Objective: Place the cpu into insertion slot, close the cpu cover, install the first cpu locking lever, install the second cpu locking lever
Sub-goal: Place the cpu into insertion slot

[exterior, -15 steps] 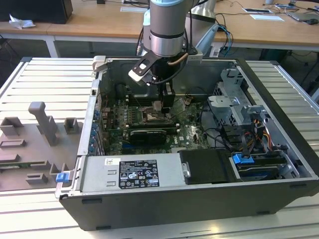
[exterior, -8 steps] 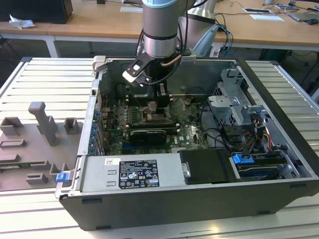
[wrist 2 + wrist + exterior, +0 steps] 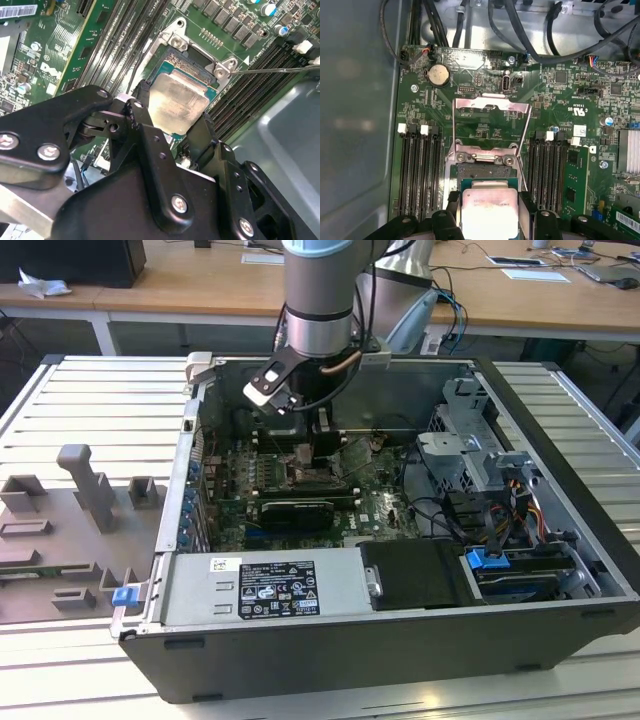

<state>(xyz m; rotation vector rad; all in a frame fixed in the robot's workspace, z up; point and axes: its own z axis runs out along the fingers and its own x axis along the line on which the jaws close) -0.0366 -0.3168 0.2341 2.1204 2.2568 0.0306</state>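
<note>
The cpu [image 3: 177,102] was clamped between the fingers [image 3: 141,96] of the gripper [image 3: 174,109], directly over the insertion slot [image 3: 482,174] near the middle of the motherboard [image 3: 555,85]. The cpu cover [image 3: 490,102] was swung open.

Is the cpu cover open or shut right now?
Open. In the first wrist view the cpu cover is swung back off the insertion slot, with the cpu uncovered between the tool's fingers.
</note>
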